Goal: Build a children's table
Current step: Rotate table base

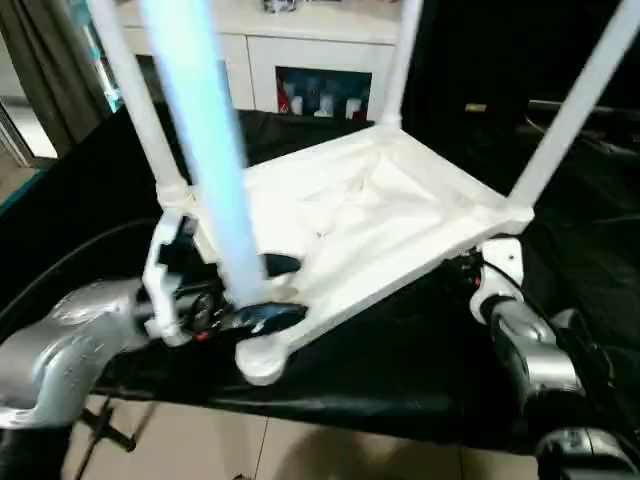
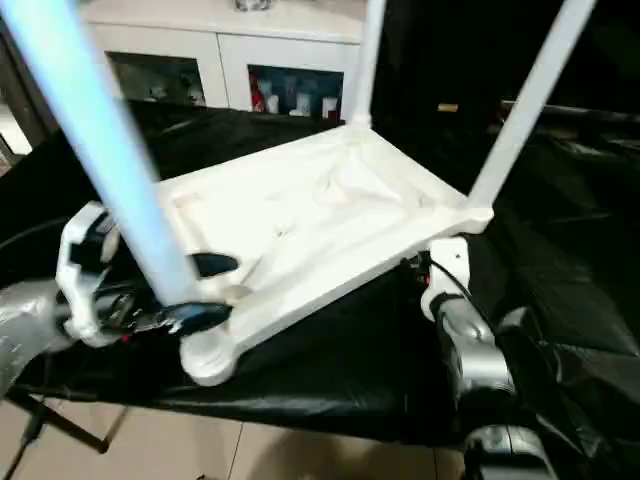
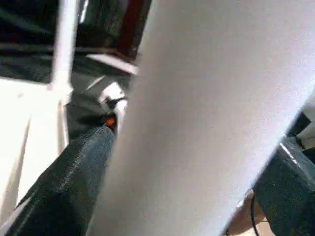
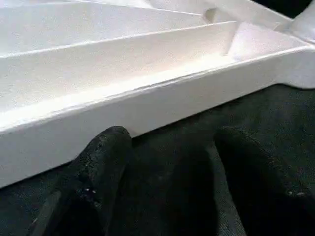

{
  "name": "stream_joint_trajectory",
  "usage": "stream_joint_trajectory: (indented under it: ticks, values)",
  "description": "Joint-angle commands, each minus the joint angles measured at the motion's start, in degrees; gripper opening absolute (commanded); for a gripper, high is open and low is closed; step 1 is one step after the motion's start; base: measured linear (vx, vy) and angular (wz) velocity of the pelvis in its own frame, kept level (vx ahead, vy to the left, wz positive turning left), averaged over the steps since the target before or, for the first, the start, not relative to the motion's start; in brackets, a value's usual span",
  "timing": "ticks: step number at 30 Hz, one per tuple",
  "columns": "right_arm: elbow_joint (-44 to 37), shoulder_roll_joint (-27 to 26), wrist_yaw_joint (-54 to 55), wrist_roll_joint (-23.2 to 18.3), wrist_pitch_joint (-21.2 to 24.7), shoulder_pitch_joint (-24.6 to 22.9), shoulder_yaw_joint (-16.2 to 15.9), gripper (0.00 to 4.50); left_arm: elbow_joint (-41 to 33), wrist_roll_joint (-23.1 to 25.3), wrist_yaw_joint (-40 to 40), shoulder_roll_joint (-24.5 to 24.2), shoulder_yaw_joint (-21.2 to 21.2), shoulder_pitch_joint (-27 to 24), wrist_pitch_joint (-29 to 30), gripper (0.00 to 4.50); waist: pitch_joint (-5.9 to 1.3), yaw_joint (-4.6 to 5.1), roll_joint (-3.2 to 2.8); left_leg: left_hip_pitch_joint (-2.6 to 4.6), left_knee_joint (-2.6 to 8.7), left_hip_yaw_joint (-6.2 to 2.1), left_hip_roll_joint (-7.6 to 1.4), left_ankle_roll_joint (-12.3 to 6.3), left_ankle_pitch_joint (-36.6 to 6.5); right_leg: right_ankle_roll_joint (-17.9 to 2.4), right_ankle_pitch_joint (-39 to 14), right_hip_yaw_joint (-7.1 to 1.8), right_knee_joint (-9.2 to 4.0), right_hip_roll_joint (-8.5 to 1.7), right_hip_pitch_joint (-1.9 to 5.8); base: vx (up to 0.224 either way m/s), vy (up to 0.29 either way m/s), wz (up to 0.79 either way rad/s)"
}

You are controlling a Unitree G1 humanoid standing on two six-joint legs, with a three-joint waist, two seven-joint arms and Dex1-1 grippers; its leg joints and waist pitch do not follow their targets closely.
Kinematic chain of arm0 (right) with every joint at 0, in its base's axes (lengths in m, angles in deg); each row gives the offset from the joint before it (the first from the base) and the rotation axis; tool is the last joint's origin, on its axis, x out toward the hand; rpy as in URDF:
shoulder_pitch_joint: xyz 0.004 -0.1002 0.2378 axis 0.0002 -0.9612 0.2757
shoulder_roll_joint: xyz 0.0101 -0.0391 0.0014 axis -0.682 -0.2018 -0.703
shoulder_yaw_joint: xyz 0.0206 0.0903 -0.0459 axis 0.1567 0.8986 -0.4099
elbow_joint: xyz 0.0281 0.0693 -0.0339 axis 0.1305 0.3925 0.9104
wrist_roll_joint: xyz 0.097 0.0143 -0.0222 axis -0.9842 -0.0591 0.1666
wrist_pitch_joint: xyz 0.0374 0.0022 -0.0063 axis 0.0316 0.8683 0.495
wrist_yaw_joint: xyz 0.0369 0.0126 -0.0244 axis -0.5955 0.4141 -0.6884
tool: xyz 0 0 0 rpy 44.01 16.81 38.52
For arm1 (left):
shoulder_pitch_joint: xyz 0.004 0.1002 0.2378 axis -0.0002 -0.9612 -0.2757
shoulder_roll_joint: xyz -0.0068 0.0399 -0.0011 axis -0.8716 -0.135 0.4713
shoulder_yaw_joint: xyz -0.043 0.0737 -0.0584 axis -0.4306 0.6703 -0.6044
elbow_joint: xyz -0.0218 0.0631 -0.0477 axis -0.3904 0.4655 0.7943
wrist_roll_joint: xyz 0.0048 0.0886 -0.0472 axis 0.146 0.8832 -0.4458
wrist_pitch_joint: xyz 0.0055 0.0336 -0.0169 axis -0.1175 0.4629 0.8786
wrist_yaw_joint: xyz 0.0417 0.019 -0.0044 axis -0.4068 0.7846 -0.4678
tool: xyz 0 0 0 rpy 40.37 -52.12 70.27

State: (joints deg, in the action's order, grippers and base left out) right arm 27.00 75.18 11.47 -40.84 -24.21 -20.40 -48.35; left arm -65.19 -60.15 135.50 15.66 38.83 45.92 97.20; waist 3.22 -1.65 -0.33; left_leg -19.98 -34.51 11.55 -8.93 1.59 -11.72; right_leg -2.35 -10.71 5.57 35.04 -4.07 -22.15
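Note:
The white children's table top [image 1: 370, 220] lies upside down on the black sheet, ribs facing up. Three white legs stand in its corner sockets: far left [image 1: 140, 110], far [image 1: 400, 60] and right [image 1: 575, 110]. A fourth leg [image 1: 205, 140] rises from the near-left socket [image 1: 262, 360]. My left gripper [image 1: 250, 292] is shut on this leg just above the socket, with a black finger [image 3: 69, 187] on each side of the tube [image 3: 197, 123]. My right gripper [image 4: 174, 142] is open, fingers [image 4: 106, 162] resting on the sheet close to the top's right rim [image 4: 147, 105], holding nothing.
The large black-sheeted table [image 1: 400, 370] ends at a front edge just below the near-left socket, with tiled floor [image 1: 300, 450] beyond. A white cabinet with glass doors [image 1: 320, 60] stands behind. My right forearm [image 1: 530, 350] lies at the lower right.

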Motion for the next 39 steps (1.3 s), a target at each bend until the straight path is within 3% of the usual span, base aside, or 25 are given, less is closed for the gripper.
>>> stream_joint_trajectory:
  ticks: [1, 3, 4, 7, 12, 14, 17, 22, 26, 28, 31, 32, 35, 39]
  values:
    - [0.40, -0.86, -2.38, 1.08, 0.56, 1.48, -2.21, 3.18, 0.83, 1.53, -0.44, 0.92, 2.22, 1.68, -0.23, 4.47, -3.02, -0.05, -0.28, 0.06, 4.18, -2.33, -4.02, -0.32, -12.83, -10.12, -18.54, -4.00, -4.88, -4.89, 2.73, 0.000, 0.000, 0.00]
    - [1.91, -1.34, -4.13, 1.94, 0.12, 2.82, -3.60, 3.18, 2.31, 2.35, -0.95, 3.08, 4.06, 4.24, -0.38, 4.47, -3.16, -0.15, -0.24, 0.42, 3.94, -2.22, -3.95, -0.19, -12.96, -9.66, -20.29, -4.08, -5.12, -5.04, 2.50, 0.000, 0.000, 0.00]
    - [2.70, -1.66, -4.72, 2.10, -0.04, 3.51, -4.13, 3.18, 2.99, 2.81, -0.79, 3.90, 5.37, 5.52, -0.55, 4.47, -3.27, -0.05, -0.16, 0.13, 4.06, -2.37, -4.11, -0.29, -11.92, -10.19, -18.48, -4.08, -4.82, -5.01, 2.70, 0.000, 0.000, 0.00]
    - [5.09, -3.18, -5.80, 2.07, -0.42, 5.61, -4.83, 3.18, 5.02, 3.93, -0.24, 7.38, 9.63, 9.10, -1.34, 4.47, -3.30, 0.00, -0.17, 0.26, 3.90, -2.20, -4.07, -0.53, -11.93, -10.59, -18.30, -4.15, -4.97, -5.13, 2.58, 0.000, 0.000, 0.00]
    - [7.27, -4.98, -6.75, 2.38, -0.46, 7.53, -5.73, 3.18, 8.20, 6.97, 0.00, 12.29, 14.10, 11.79, -4.64, 4.47, -3.61, 0.05, -0.09, -0.40, 3.77, -2.37, -4.18, -1.32, -9.29, -11.25, -14.54, -4.08, -4.51, -5.28, 3.18, 0.000, 0.000, 0.00]
    - [7.83, -5.37, -7.06, 2.47, -0.61, 7.96, -5.83, 3.18, 9.15, 7.96, 0.10, 13.42, 15.22, 12.30, -5.68, 4.47, -3.81, 0.10, -0.34, -0.29, 3.58, -2.25, -4.15, -1.98, -8.12, -12.07, -12.26, -4.05, -4.40, -5.22, 3.13, 0.000, 0.000, 0.00]
    - [8.57, -5.93, -7.21, 2.75, -0.81, 8.59, -5.92, 3.18, 11.12, 10.65, -0.72, 16.01, 17.74, 13.17, -8.40, 4.47, -3.98, 0.08, -0.12, -0.33, 3.48, -2.19, -4.26, -3.05, -6.45, -13.33, -8.35, -4.06, -3.93, -5.16, 3.21, 0.000, 0.000, 0.00]
    - [9.32, -6.08, -8.59, 3.03, -1.38, 8.80, -6.57, 3.18, 14.36, 13.48, -2.28, 19.04, 20.16, 14.53, -11.22, 4.47, -3.71, -0.06, 0.03, -0.25, 3.50, -2.07, -4.28, -3.36, -7.88, -13.08, -11.12, -4.03, -4.48, -5.21, 3.14, 0.000, 0.000, 0.00]
    - [9.56, -6.15, -10.03, 2.87, -1.97, 8.36, -6.65, 3.18, 20.28, 19.08, -6.36, 22.21, 22.05, 16.33, -16.45, 4.47, -3.60, -0.10, 0.10, -0.12, 3.50, -2.14, -4.19, -3.07, -9.36, -11.36, -15.08, -3.97, -5.06, -5.16, 3.02, 0.000, 0.000, 0.00]
    - [9.68, -6.13, -10.22, 2.88, -2.05, 8.32, -6.66, 3.18, 22.93, 21.57, -8.85, 23.13, 22.21, 16.92, -19.01, 4.47, -3.68, -0.02, 0.08, -0.45, 3.57, -2.28, -4.31, -3.32, -8.72, -11.38, -14.09, -3.90, -4.93, -5.17, 3.15, 0.000, 0.000, 0.00]
    - [9.56, -5.77, -9.11, 2.94, -2.77, 8.36, -6.21, 3.18, 27.32, 25.53, -12.90, 23.40, 22.27, 18.04, -22.16, 4.47, -3.79, -0.02, -0.02, -0.34, 3.49, -2.24, -4.22, -3.71, -8.58, -11.47, -12.78, -3.89, -4.94, -5.03, 3.00, 0.000, 0.000, 0.00]
    - [9.52, -5.57, -8.44, 3.01, -3.16, 8.43, -5.95, 3.18, 28.64, 26.81, -14.11, 23.25, 22.24, 18.37, -23.18, 4.47, -3.96, -0.15, 0.03, -0.33, 3.50, -2.36, -4.39, -3.66, -8.05, -11.71, -11.68, -3.91, -4.55, -5.30, 3.27, 0.000, 0.000, 0.00]
    - [7.97, -3.71, -7.28, 1.63, -3.94, 8.19, -3.50, 3.18, 32.28, 31.53, -17.11, 20.25, 22.52, 18.78, -27.08, 4.47, -3.79, -0.15, 0.07, -0.36, 3.53, -2.36, -4.34, -3.81, -8.93, -11.40, -12.76, -3.84, -4.81, -5.28, 3.15, 0.000, 0.000, 0.00]
    - [5.12, -1.58, -9.23, 0.60, -3.35, 6.84, -2.51, 3.18, 32.96, 32.95, -16.13, 17.60, 22.74, 17.95, -27.37, 4.47, -3.77, -0.47, 0.17, -0.20, 3.52, -2.24, -4.26, -3.76, -8.94, -10.81, -14.46, -3.87, -4.97, -5.30, 3.01, 0.000, 0.000, 0.00]
